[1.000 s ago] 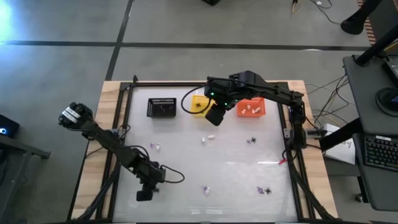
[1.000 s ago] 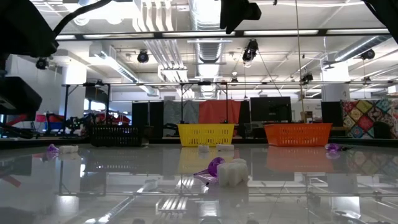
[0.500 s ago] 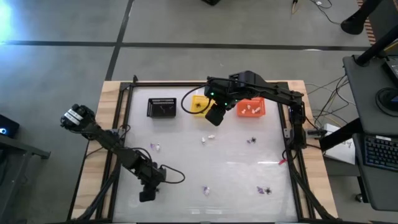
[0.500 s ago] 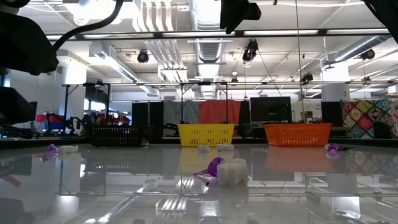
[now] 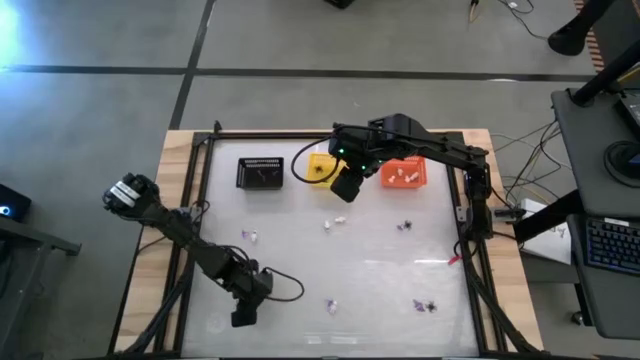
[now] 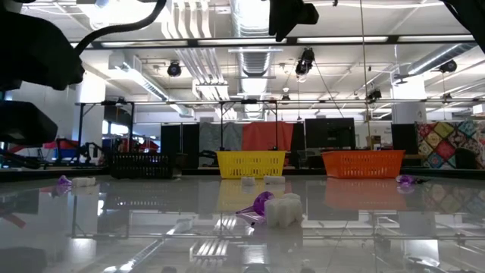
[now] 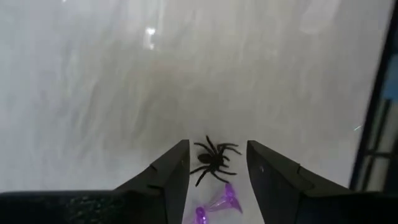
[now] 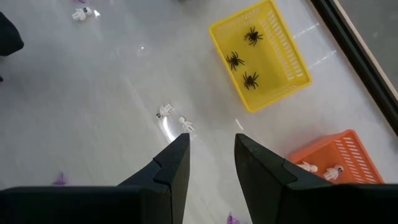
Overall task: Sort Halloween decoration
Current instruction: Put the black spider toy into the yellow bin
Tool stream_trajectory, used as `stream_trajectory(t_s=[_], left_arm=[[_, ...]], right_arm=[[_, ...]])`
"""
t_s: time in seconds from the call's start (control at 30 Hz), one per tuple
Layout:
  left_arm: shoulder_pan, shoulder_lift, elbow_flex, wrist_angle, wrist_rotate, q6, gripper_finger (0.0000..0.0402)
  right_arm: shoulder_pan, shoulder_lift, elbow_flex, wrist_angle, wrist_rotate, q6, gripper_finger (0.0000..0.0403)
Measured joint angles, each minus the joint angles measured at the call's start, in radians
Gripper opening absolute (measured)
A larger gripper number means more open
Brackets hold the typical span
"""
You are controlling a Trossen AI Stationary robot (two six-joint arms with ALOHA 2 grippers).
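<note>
Yellow plastic basket [image 8: 261, 53] holds three spiders, orange basket [image 8: 336, 165] white figures; several trinkets left. Left gripper [image 7: 217, 171] spread around black spider [image 7: 213, 158]; right gripper [image 8: 211, 162] parted, empty.

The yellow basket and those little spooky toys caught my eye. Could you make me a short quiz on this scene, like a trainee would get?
1. True or false: the yellow basket holds black spiders.
2. What lies between the fingers of the left claw? A) a white skeleton B) a black spider with a purple trinket beside it C) nothing
3. Fill in: the small white figures lie in the ___ basket.

Key: 1 true, three show in the right wrist view. 2 B; the claw is open around the spider, low over the table's near left part. 3 orange. The right claw hangs open above the table near the yellow basket.
</note>
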Motion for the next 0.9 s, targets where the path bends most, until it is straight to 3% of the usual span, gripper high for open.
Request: stream_trajectory(t_s=[0.33, 0.63, 0.77, 0.9], left_arm=[[-0.036, 0.112, 0.078, -0.091, -0.092, 0.008, 0.0142], [-0.045, 0.172, 0.086, -0.122, -0.066, -0.047, 0.0139], [-0.046, 0.172, 0.091, -0.134, -0.071, -0.058, 0.0115], [-0.046, 0.172, 0.091, -0.146, -0.082, -0.047, 0.0058]], right_arm=[[0.000, 0.000, 0.000, 0.000, 0.000, -0.010, 0.0118], [0.009, 0.000, 0.000, 0.000, -0.003, -0.010, 0.0118], [0.011, 0.000, 0.000, 0.000, -0.002, -0.018, 0.0118], [0.011, 0.000, 0.000, 0.000, -0.002, -0.019, 0.0118]])
